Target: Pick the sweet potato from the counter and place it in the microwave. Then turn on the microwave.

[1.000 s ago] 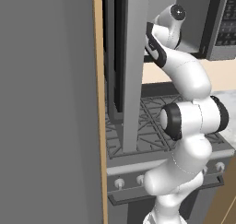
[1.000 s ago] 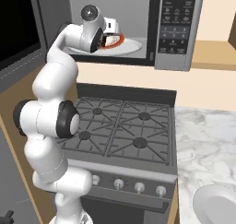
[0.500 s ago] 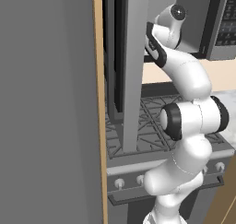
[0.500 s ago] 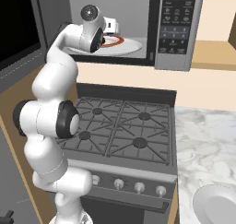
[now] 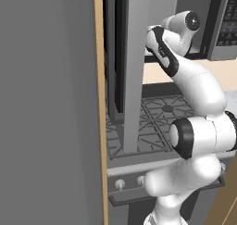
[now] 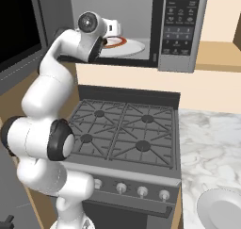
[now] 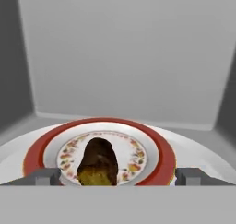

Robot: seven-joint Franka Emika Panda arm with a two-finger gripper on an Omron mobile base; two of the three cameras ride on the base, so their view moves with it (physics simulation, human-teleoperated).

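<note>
Sweet potato on microwave plate

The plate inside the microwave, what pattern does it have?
The plate is white with a red ring around a small multicoloured speckled band, clearest in the hand view.

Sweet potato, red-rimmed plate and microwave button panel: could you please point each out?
sweet potato (image 7: 97,164), hand view, middle of its body
red-rimmed plate (image 7: 161,159), hand view, red ring
microwave button panel (image 6: 176,23), right base view, keypad centre

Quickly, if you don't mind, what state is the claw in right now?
Claw: open, holding nothing; the sweet potato lies on the plate between its fingertips.
</note>
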